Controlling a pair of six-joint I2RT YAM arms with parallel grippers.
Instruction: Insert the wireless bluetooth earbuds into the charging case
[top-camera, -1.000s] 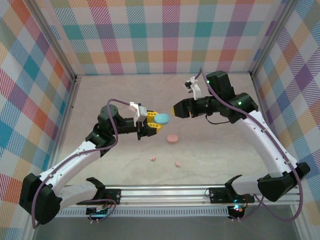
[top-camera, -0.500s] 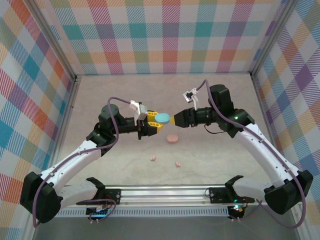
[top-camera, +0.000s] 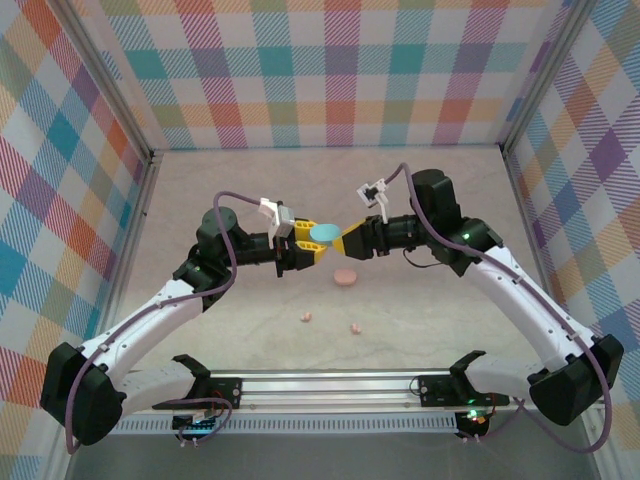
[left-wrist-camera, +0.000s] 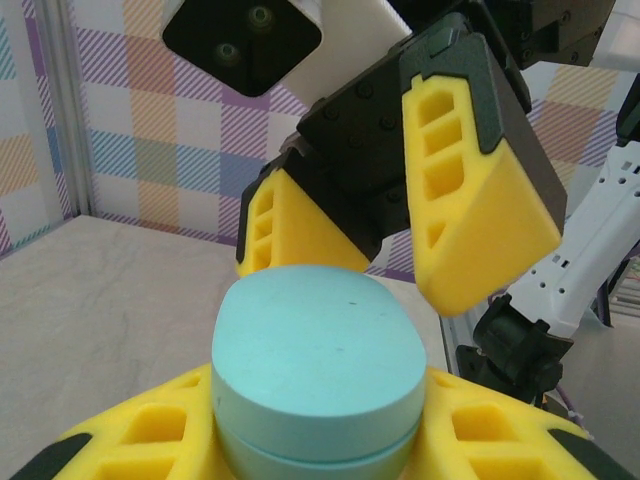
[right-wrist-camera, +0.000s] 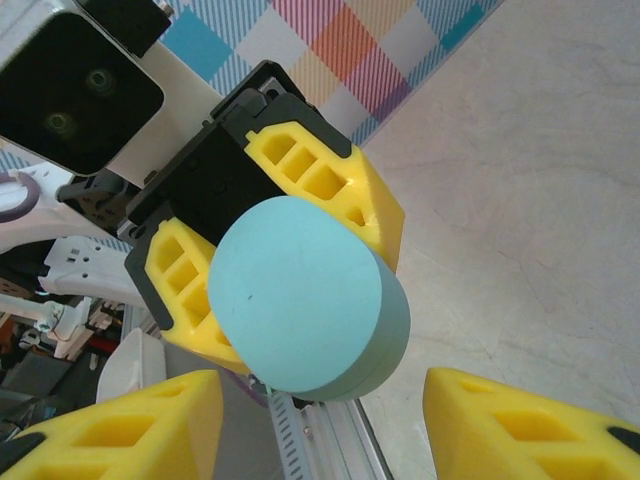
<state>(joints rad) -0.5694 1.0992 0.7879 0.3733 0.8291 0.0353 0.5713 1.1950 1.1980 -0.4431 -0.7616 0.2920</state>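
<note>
My left gripper (top-camera: 316, 243) is shut on a round light-blue charging case (top-camera: 324, 233), held closed above the table's middle. The case (left-wrist-camera: 318, 360) sits between the yellow left fingers (left-wrist-camera: 130, 450), its lid seam visible. My right gripper (top-camera: 343, 243) faces it from the right, open, its fingertips just short of the case (right-wrist-camera: 300, 295), one on either side and neither touching. Two tiny pale pink earbuds (top-camera: 307, 317) (top-camera: 354, 328) lie on the table nearer the arm bases. A round pink case (top-camera: 345, 277) rests on the table below the grippers.
Plaid walls close the table on the left, back and right (top-camera: 320, 70). A metal rail (top-camera: 330, 385) with the arm bases runs along the near edge. The marble-look tabletop (top-camera: 250, 190) stretches behind the grippers.
My right gripper has moved left toward the blue case and turned, so its fingertips now flank the case. The left gripper keeps holding the case nearly still.
</note>
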